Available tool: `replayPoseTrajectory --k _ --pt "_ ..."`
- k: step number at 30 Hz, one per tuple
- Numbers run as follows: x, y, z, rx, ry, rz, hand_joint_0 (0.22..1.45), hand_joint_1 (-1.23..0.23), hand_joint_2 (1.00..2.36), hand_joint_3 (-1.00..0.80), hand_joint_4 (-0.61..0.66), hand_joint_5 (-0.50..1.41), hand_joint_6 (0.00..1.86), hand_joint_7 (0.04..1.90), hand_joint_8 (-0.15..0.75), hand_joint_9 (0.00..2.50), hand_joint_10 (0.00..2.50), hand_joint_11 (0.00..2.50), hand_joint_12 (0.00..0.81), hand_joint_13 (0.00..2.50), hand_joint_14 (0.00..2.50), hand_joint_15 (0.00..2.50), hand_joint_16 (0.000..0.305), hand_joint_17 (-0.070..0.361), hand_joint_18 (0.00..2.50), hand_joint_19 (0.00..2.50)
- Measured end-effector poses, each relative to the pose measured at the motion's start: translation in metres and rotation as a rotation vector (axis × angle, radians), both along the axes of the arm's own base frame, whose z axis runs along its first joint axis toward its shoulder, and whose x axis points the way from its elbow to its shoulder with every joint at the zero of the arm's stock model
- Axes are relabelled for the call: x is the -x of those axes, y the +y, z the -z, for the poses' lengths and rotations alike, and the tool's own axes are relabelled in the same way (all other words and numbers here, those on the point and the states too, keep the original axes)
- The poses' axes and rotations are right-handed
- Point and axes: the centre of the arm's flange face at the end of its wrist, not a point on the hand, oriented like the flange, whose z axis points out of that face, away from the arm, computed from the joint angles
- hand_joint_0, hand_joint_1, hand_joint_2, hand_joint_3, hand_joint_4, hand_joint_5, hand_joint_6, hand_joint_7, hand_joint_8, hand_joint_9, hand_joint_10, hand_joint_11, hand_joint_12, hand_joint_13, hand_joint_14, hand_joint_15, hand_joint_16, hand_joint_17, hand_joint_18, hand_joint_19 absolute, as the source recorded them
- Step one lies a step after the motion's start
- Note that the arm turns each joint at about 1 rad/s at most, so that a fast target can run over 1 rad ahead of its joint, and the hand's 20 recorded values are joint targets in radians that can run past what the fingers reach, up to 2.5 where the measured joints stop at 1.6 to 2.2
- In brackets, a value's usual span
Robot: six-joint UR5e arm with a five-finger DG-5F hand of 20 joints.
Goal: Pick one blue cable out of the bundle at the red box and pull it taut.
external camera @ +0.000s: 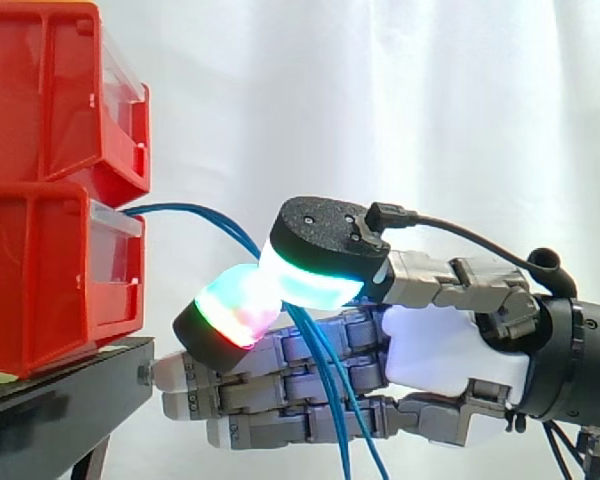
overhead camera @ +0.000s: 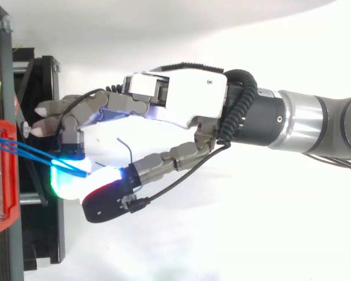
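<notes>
At red bins [external camera: 40, 270], blue cables [external camera: 180, 208]

Bright, even light (soft grey shadows) nearly bleaches the white curtain [external camera: 400, 90].

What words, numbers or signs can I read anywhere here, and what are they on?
None: no word, number or sign can be read on the red bins, the black stand, the blue cables or the hand.
</notes>
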Motion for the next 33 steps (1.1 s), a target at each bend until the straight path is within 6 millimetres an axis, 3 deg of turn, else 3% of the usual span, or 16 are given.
replayPoseTrajectory --k 4,6,13,17,23,27,33 --pt "-0.0013 0.0002 -0.0029 -0.005 0.012 -0.002 0.69 -0.92 1.01 -0.32 0.06 -0.16 0.92 0.97 0.300 0.34 0.00 0.08 0.356 0.23 0.00 0.05 0.050 0.112 0.11 0.00" --pt "-0.0014 0.0002 -0.0037 -0.010 0.024 -0.003 0.72 -0.92 1.00 -0.50 0.10 -0.16 0.91 0.92 0.298 0.34 0.00 0.09 0.357 0.23 0.00 0.05 0.049 0.109 0.12 0.00" --pt "-0.0009 0.0004 -0.0047 -0.031 0.062 -0.011 0.57 -0.88 1.00 -0.50 0.20 -0.15 0.89 0.92 0.300 0.35 0.00 0.09 0.359 0.23 0.00 0.06 0.048 0.107 0.11 0.00" --pt "-0.0030 0.0007 -0.0087 -0.036 0.059 -0.012 0.50 -0.75 1.00 -0.50 0.20 -0.15 0.89 0.89 0.322 0.36 0.00 0.10 0.377 0.21 0.00 0.07 0.052 0.117 0.08 0.00" --pt "-0.0031 0.0008 -0.0098 -0.036 0.069 -0.012 0.59 -0.66 1.00 -0.48 0.17 -0.14 0.90 0.97 0.308 0.37 0.00 0.08 0.349 0.22 0.00 0.07 0.048 0.108 0.06 0.00" --pt "-0.0029 0.0008 -0.0096 -0.036 0.073 -0.013 0.61 -0.74 1.01 -0.34 0.16 -0.14 0.90 0.99 0.311 0.37 0.00 0.09 0.349 0.23 0.00 0.08 0.048 0.107 0.09 0.00" --pt "-0.0029 0.0006 -0.0097 -0.047 0.072 -0.014 0.66 -0.86 1.01 -0.28 0.11 -0.14 0.91 1.05 0.313 0.37 0.00 0.09 0.353 0.25 0.00 0.06 0.048 0.109 0.14 0.00"
